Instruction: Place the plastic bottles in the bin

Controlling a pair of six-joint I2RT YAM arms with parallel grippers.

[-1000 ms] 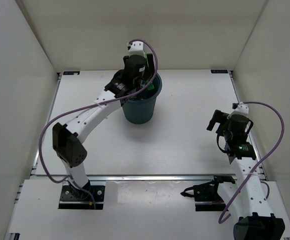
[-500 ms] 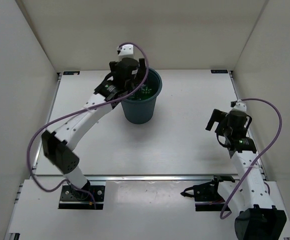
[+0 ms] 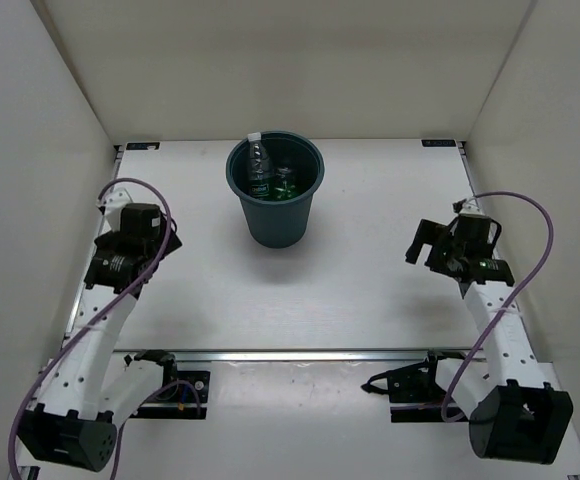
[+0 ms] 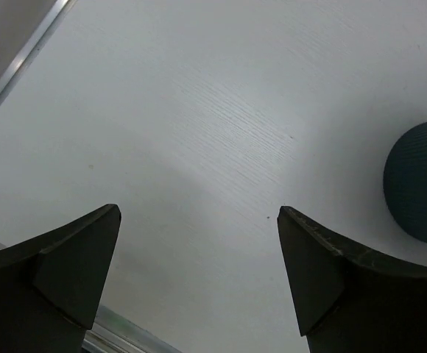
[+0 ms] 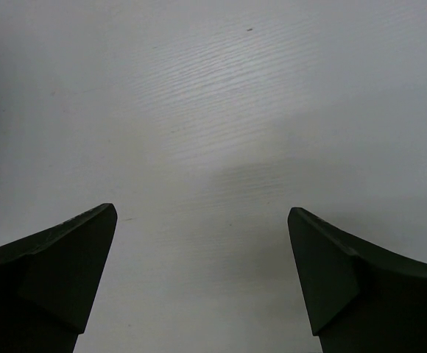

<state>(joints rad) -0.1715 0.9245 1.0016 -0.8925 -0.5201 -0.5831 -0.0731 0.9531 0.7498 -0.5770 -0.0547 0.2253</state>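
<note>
Uncovered now the left arm has pulled back: plastic bottles inside the bin, clear one leaning at rim, green beside. Bin stands far-centre on table. Left gripper by left edge, jaws spread, empty. Right gripper likewise, far right.

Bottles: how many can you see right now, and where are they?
2, both inside the bin: a clear bottle leaning on the left wall, cap up, and a green bottle lower beside it. More may lie hidden beneath.
</note>
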